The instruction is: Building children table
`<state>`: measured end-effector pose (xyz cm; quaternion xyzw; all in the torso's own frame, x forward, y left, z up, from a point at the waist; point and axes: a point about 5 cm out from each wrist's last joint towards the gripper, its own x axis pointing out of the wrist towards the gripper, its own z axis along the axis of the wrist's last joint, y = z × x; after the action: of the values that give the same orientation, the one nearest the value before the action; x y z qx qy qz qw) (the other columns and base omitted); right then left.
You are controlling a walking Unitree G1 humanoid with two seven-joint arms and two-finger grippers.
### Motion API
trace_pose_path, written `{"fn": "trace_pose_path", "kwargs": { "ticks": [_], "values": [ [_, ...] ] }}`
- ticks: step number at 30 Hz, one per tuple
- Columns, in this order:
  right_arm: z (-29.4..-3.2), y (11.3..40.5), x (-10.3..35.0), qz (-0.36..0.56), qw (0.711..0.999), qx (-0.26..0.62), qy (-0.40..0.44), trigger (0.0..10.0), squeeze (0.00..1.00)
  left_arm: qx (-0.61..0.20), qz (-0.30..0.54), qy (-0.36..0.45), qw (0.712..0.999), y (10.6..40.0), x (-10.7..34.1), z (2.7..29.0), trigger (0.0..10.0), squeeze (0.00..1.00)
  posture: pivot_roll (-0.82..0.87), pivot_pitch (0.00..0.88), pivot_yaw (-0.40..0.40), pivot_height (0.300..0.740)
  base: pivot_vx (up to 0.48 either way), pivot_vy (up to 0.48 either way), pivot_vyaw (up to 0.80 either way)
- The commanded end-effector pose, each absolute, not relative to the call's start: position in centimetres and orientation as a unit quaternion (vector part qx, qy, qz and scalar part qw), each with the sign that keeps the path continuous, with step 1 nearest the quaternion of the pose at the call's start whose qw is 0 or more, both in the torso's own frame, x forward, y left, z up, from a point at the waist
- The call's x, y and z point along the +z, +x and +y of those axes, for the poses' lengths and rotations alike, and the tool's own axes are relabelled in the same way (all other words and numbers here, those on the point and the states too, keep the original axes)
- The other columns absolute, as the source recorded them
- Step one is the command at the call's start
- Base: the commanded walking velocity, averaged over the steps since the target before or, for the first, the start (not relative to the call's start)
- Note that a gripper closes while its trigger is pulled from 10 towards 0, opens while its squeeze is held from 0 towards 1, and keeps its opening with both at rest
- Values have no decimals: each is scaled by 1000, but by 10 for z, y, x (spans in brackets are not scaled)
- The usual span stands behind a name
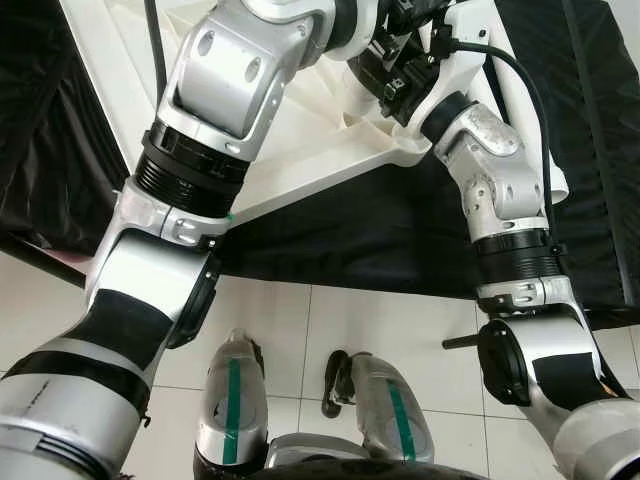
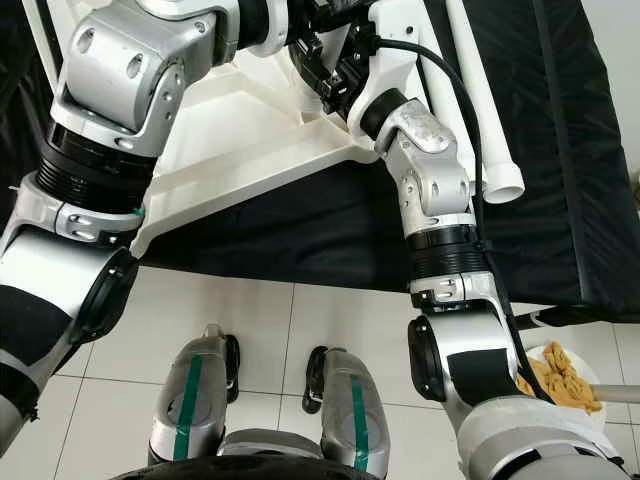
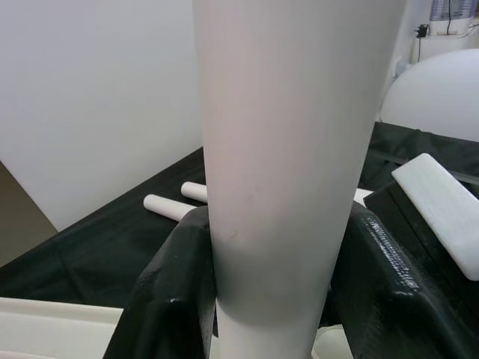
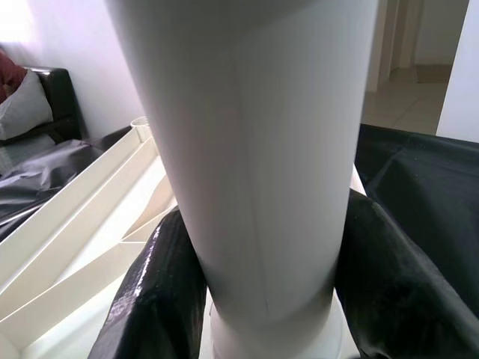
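A white table top (image 2: 250, 140) lies underside up on a black cloth, its ribs showing. At its near corner a white table leg (image 3: 288, 164) stands upright in a socket. My left gripper (image 3: 277, 292) is shut on this leg, one black finger (image 3: 176, 299) on each side. The right gripper (image 4: 262, 299) is also shut on the same table leg (image 4: 254, 149), low down by the socket, with the ribbed underside (image 4: 75, 224) beside it. In the head views both arms reach to that corner, where the black grippers (image 2: 325, 60) meet.
A spare white leg (image 2: 490, 130) lies on the black cloth (image 2: 320, 230) to the right of the table top. One more leg lies right beside it. White tiled floor (image 1: 380, 330) lies under my feet. A bowl of tan stuff (image 2: 565, 375) sits at the lower right.
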<state>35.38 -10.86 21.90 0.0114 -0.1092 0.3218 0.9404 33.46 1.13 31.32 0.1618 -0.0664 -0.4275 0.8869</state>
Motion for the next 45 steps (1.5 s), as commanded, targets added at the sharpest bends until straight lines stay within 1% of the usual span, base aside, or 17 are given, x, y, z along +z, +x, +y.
{"fn": "trace_pose_path", "kwargs": {
  "ticks": [1,13,14,15,16,18,19,21,22,27,38,45],
  "values": [
    [-109,355,214,-102,940,324,21,10000,0,-385,-95,159,904,335,326,11,10000,0,104,14,-78,740,0,0,0],
    [-110,357,204,-101,943,317,32,10000,0,-385,-95,158,904,335,328,12,10000,0,108,21,-71,740,0,0,0],
    [-110,357,203,-100,941,321,44,10000,427,-385,-95,158,904,336,328,12,10000,0,109,21,-69,740,0,0,0],
    [-110,357,203,-100,941,321,44,10000,427,-385,-95,158,904,336,328,12,10000,0,109,21,-69,740,0,0,0],
    [-109,356,203,-103,938,327,49,10000,1000,-384,-96,158,904,336,328,12,10000,0,109,21,-69,740,0,0,0],
    [-109,356,203,-105,937,329,49,10000,1000,-384,-96,158,904,336,329,12,10000,0,109,23,-68,740,0,0,0],
    [-109,357,203,-104,938,327,46,10000,816,-384,-97,158,904,336,329,12,10000,0,108,24,-67,740,0,0,0],
    [-109,357,202,-103,939,325,42,10000,816,-385,-97,158,904,336,330,11,10000,0,108,24,-67,740,0,0,0],
    [-108,358,202,-105,939,325,40,10000,0,-385,-98,158,904,336,330,11,10000,0,108,24,-67,740,0,0,0],
    [-108,359,203,-110,939,325,38,10000,0,-384,-98,158,904,336,330,11,10000,0,109,26,-68,740,0,0,0],
    [-108,363,213,-152,937,313,43,10000,0,-388,-96,153,904,334,330,9,10000,0,110,35,-69,740,0,0,0],
    [-108,364,213,-156,937,310,43,10000,0,-391,-95,151,903,333,331,7,10000,0,110,38,-68,740,0,0,0]
  ]
}}
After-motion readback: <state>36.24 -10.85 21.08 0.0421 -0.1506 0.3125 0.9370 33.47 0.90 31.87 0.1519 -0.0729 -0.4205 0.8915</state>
